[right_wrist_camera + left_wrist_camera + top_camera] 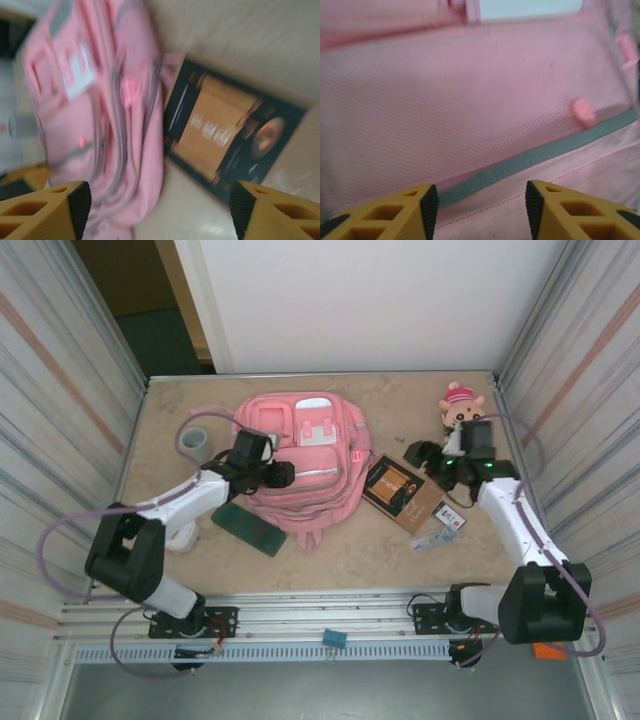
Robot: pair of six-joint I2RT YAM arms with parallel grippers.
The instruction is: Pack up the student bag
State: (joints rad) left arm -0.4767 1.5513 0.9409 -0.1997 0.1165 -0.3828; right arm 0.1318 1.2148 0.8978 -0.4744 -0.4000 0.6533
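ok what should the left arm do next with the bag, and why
Probably lower the left fingers toward the small pink tab and pinch it, to open the student bag: they hang apart just above its fabric, gripping nothing, and the book lies outside.

Soft, even overhead light casts faint shadows; the student bag (100, 125) looks motion-smeared in the right wrist view.
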